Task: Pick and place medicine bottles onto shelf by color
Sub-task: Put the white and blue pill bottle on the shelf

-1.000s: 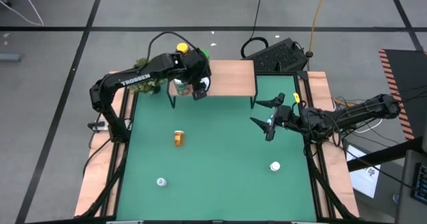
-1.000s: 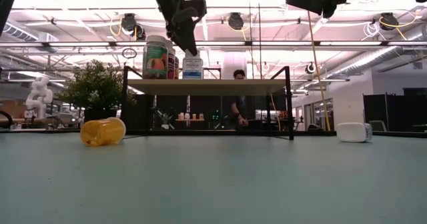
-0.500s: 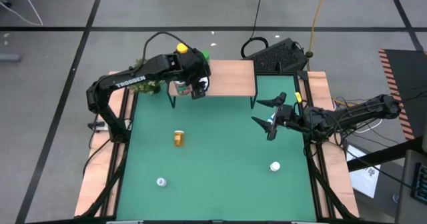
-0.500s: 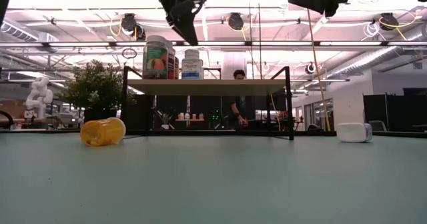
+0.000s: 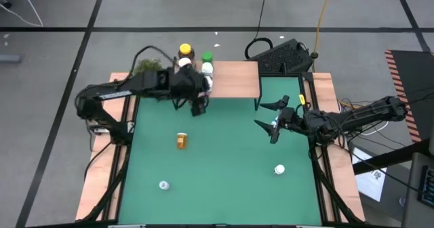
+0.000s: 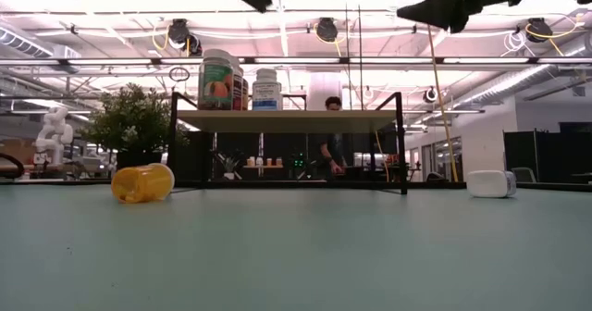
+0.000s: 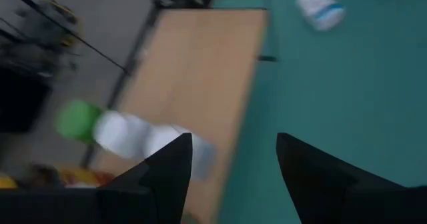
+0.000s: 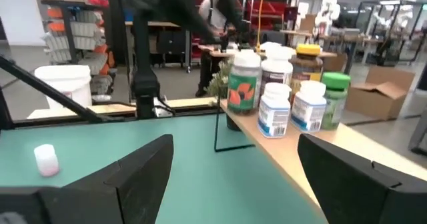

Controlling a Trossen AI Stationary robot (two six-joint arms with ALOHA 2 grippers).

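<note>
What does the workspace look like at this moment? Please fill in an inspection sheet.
Surface: green table, bare in the middle.
Job's things: cluster of bottles standing at one end of the shelf; amber bottle lying on its side on the table; three white bottles also loose on the table.
Clutter: potted plant beside the shelf.
Claws: left claw open, empty, over the table just in front of the shelf; right claw open, empty, raised over the table's right side.
Cables: black cable loops on the floor behind the table.
Surroundings: person far back in the room.
</note>
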